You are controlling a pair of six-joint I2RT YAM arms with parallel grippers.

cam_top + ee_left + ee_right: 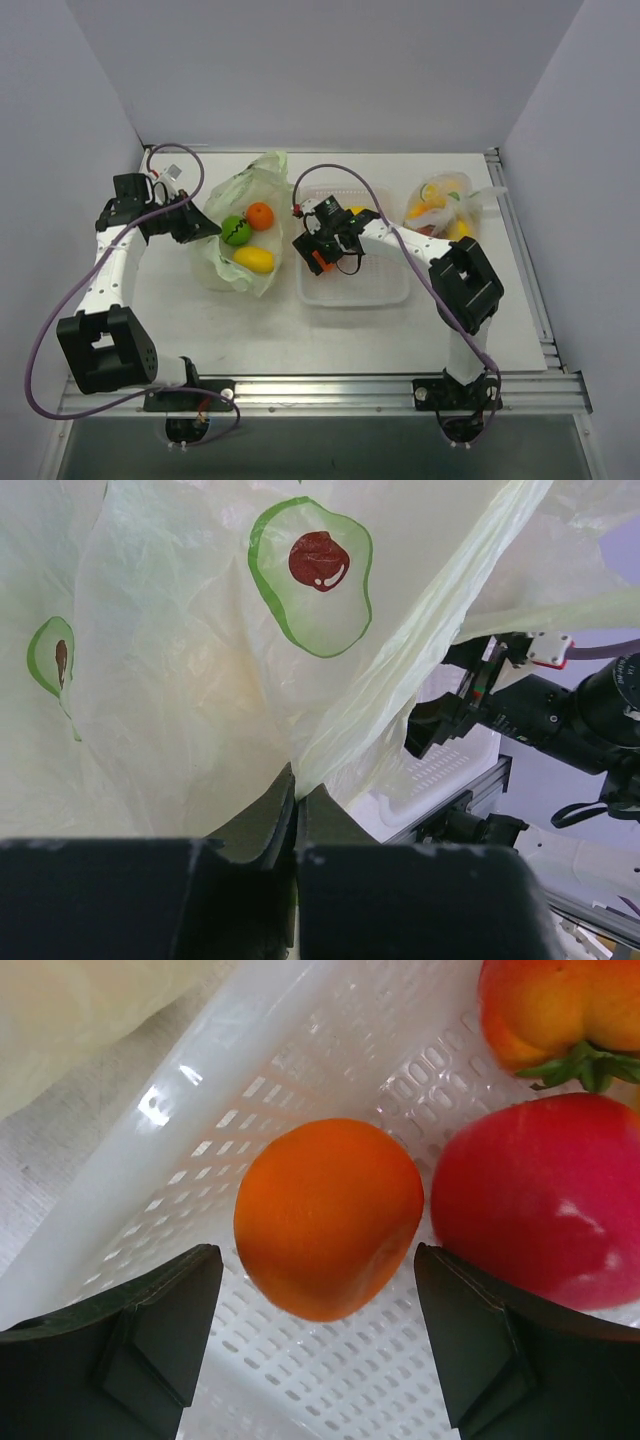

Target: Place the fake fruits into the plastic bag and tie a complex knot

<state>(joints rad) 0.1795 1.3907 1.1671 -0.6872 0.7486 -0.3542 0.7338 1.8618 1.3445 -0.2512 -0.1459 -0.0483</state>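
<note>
The plastic bag (248,190), pale green with avocado prints, lies open at the left. Inside it sit a green fruit (236,230), an orange one (260,215) and a yellow lemon (254,259). My left gripper (197,226) is shut on the bag's left edge; in the left wrist view the film (200,680) runs into the closed jaws (297,785). My right gripper (318,248) hangs open inside the white basket (380,290). An orange fruit (330,1215) lies between and just ahead of its fingers (318,1260), untouched. Beside it lie a red fruit (545,1200) and a peach-coloured one (550,1010).
A clear unprinted bag (445,205) holding yellow and orange fruits lies at the back right. The basket's slotted wall (180,1140) stands left of the right gripper. The right arm's camera (540,710) shows beyond the bag. Metal rails edge the table's front (330,385) and right side.
</note>
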